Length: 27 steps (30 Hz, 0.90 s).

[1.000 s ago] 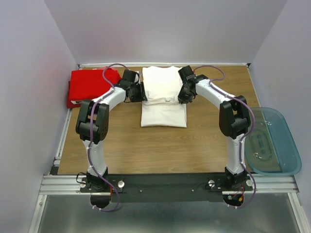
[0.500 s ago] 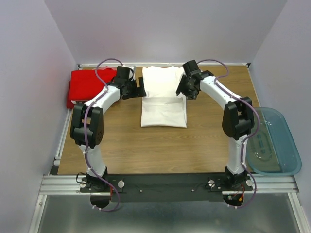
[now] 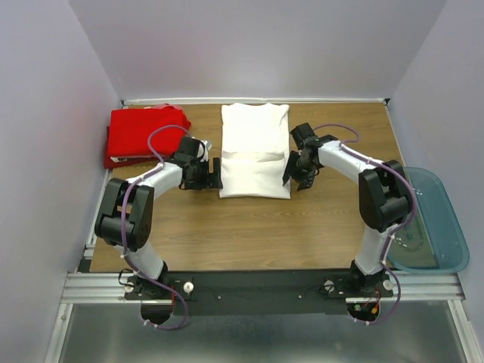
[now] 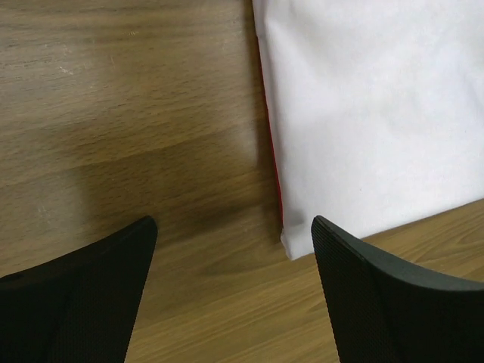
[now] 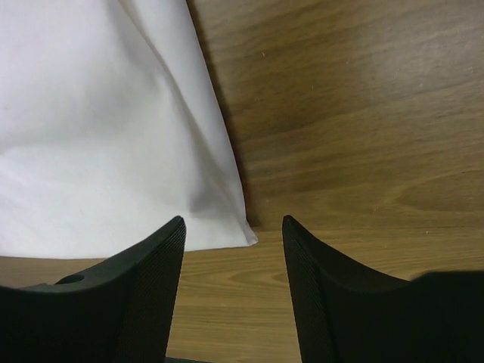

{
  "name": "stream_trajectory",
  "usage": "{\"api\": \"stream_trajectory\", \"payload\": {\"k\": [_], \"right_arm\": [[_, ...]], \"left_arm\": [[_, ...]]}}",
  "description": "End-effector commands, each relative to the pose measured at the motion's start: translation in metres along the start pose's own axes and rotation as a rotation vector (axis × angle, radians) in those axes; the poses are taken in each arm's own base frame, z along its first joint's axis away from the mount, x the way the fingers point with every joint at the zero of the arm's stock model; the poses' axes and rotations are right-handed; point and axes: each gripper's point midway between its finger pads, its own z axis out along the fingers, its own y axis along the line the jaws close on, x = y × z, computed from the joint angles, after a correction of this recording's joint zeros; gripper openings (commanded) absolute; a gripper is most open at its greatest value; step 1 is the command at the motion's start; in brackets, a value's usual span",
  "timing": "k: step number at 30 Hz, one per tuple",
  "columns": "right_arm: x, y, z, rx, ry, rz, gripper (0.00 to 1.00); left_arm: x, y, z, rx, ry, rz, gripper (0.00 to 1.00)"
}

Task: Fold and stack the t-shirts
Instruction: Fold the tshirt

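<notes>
The red t-shirt [image 3: 144, 134] lies folded at the far left of the desk [image 3: 249, 234], untouched and apart from both arms. Just right of it, the left hand [image 4: 233, 222] has swung from the middle of the left edge of the white t-shirt [image 3: 255, 151] back to its near left corner. Its fingers are spread wide with nothing between them but bare wood and the corner tip, and a thin red edge peeks from under the cloth there. The white t-shirt itself sits mid-desk as a narrow rectangle with a cross fold line halfway down, and its outline is unchanged over the last second. The right hand [image 5: 234, 220] mirrors the move and now sits at the near right corner, also spread open and empty, with the corner tip lying between its fingertips. The plastic tub [image 3: 423, 219] rests off the right edge.

The arms seem lined up to pinch both near corners for a fold away from the bases. Stacking with the red one has not begun.
</notes>
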Motion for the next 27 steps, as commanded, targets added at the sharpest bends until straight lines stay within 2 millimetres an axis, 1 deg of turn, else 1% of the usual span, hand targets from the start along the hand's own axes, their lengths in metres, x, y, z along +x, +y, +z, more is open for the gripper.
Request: {"api": "stream_trajectory", "payload": {"k": [1, 2, 6, 9, 12, 15, 18, 19, 20, 22, 25, 27], "right_arm": [[0.015, 0.006, -0.002, -0.043, 0.019, 0.001, 0.6], [0.018, 0.008, -0.001, -0.05, 0.024, -0.002, 0.59], [0.028, 0.003, 0.002, -0.04, 0.043, 0.013, 0.56], [0.035, 0.0, 0.004, -0.037, 0.058, 0.02, 0.51], [0.043, -0.006, 0.008, -0.022, 0.071, 0.028, 0.49], [0.044, -0.012, 0.013, -0.002, 0.063, 0.026, 0.47], [0.044, -0.014, 0.018, 0.011, 0.067, 0.017, 0.39], [0.044, -0.015, 0.02, 0.019, 0.068, 0.019, 0.35], [0.044, -0.016, 0.022, 0.025, 0.065, 0.019, 0.33], [0.045, -0.02, 0.025, 0.038, 0.068, 0.018, 0.28], [0.047, -0.021, 0.029, 0.041, 0.075, 0.015, 0.25], [0.045, -0.02, 0.03, 0.037, 0.072, 0.018, 0.2]], "left_arm": [[0.004, -0.009, -0.006, 0.042, -0.016, 0.002, 0.91], [0.005, -0.009, -0.007, 0.041, -0.018, 0.001, 0.91], [0.002, -0.011, -0.01, 0.043, -0.031, 0.001, 0.91], [0.003, -0.01, -0.011, 0.042, -0.033, 0.0, 0.91], [0.004, -0.01, -0.012, 0.042, -0.031, -0.002, 0.91], [0.005, -0.01, -0.013, 0.041, -0.033, 0.0, 0.91], [0.005, -0.012, -0.014, 0.049, -0.033, 0.008, 0.91], [0.005, -0.012, -0.014, 0.046, -0.032, 0.012, 0.9], [0.007, -0.012, -0.014, 0.046, -0.029, 0.014, 0.9], [0.008, -0.013, -0.014, 0.05, -0.026, 0.018, 0.88], [0.012, -0.014, -0.011, 0.052, -0.011, 0.022, 0.84], [0.016, -0.015, -0.009, 0.049, 0.002, 0.024, 0.82]]}}
